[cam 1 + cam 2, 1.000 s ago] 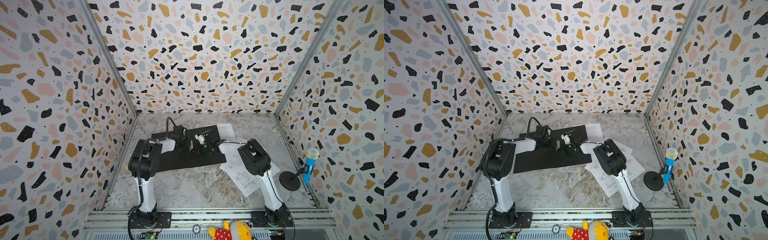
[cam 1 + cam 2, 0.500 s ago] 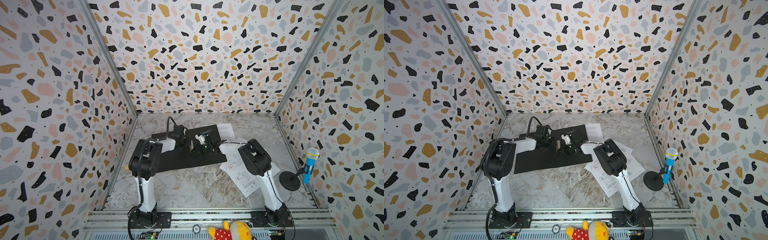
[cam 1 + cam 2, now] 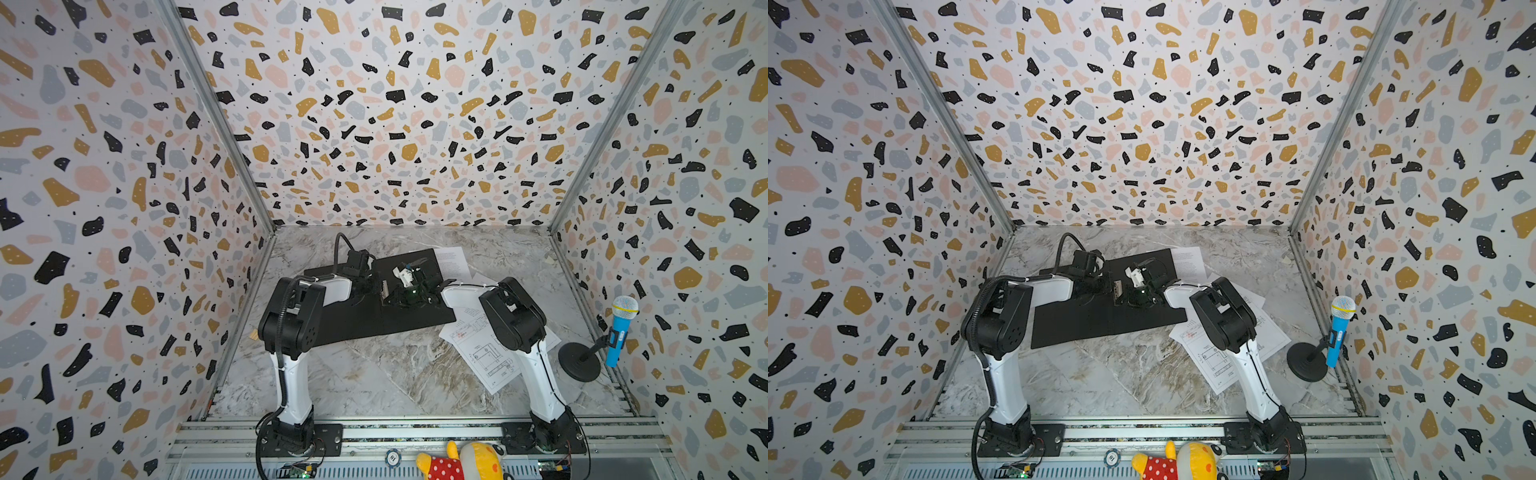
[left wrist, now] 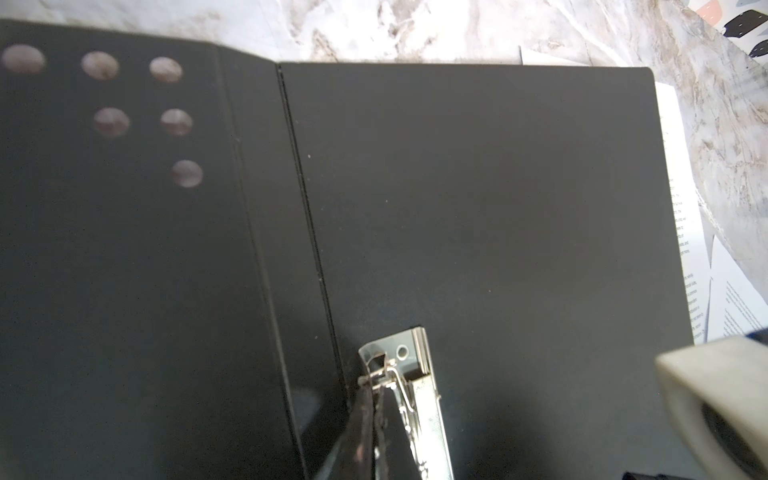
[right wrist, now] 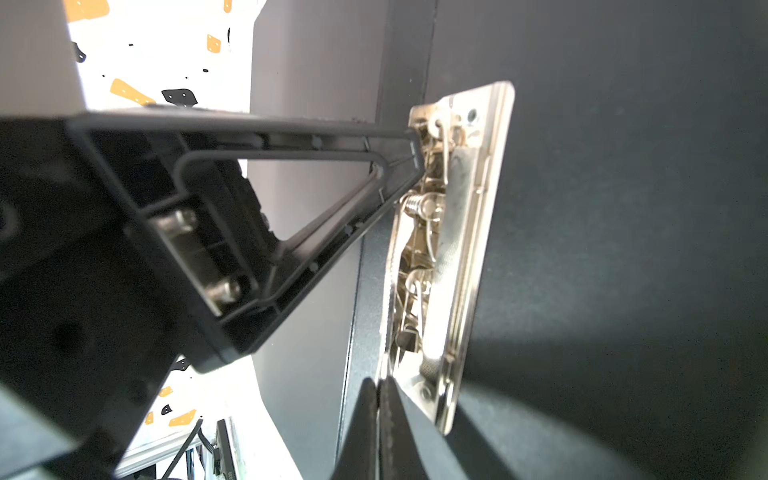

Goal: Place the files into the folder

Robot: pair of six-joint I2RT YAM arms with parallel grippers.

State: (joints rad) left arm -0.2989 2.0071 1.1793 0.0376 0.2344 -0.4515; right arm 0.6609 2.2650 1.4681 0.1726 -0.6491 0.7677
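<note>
Black inside of the folder, spread open and flat on the marble tabletop, directly under both grippers. Metal clip fixed beside the spine fold, on the panel nearer the right arm.

Left gripper: jaws pressed together, tips touching one end of the clip at its wire lever. Right gripper: likewise closed, tips against the opposite end of the clip's plate, with the left gripper's finger in sight at the far end from the right wrist. Cannot tell whether either tip hooks under the lever.

Round holes in the flap on the left gripper's outer side, marble showing through.

Files lying outside the folder. Text sheet peeking out past the panel's edge beyond the right gripper. Drawing sheet behind that gripper, under the right arm's elbow, overlapping another sheet.

Toy microphone on a stand, well off to the right gripper's outer side.
</note>
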